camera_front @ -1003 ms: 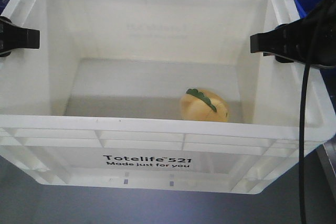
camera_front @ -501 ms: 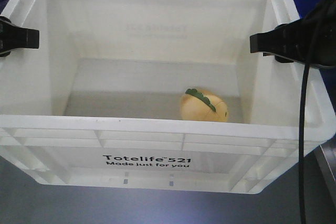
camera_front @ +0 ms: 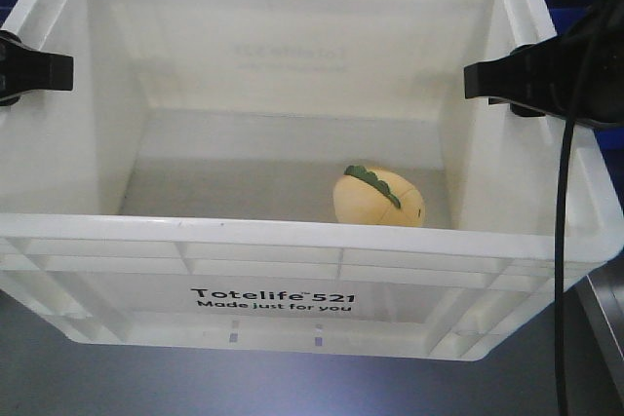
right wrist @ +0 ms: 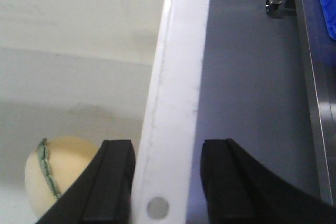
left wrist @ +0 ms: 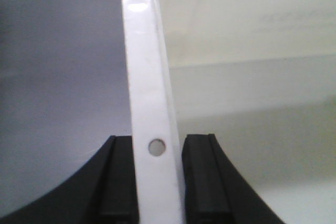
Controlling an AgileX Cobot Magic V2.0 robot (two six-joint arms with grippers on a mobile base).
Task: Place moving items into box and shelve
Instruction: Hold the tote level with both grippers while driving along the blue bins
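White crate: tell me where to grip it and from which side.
Take the white crate by its two side rims, coming down over each, one jaw inside, one outside: thin straight lips, opposite for balance. The left gripper and right gripper straddle them.

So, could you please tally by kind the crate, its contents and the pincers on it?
crate: 1
plush toy: 1
pincers: 2 (left pincer, right pincer)
Total: 4
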